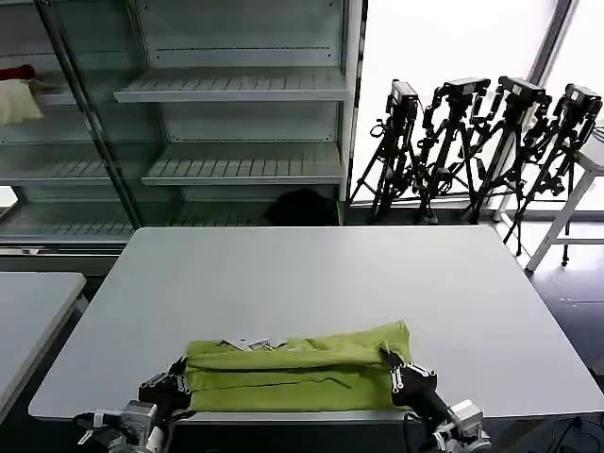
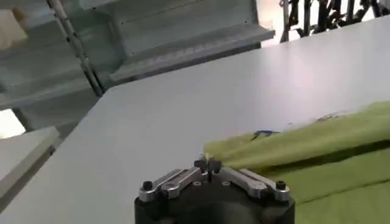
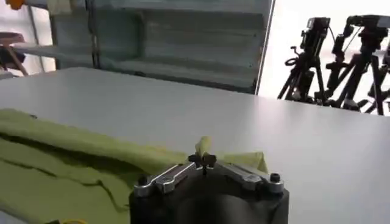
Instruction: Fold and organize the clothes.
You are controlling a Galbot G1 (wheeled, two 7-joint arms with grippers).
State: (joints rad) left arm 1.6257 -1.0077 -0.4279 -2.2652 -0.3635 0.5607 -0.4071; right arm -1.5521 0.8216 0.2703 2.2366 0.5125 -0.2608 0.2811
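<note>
Left gripper [image 1: 176,379] and right gripper [image 1: 396,374] clamped on soft lime-green shirt [image 1: 293,368] ends, white tabletop [image 1: 311,274]. Risk: thin fabric slipping out, my fold skewing.

A white table [image 1: 311,283] stands in the middle of the room, with a second table [image 1: 28,311] just off its left side. Behind them is a glass-fronted rack of pale shelves [image 1: 231,87]; a cream and red bundle [image 1: 19,94] lies on an upper shelf at far left. Black tripods [image 1: 472,142] stand before a bright window [image 1: 444,47]. The floor [image 1: 576,283] is dark.
</note>
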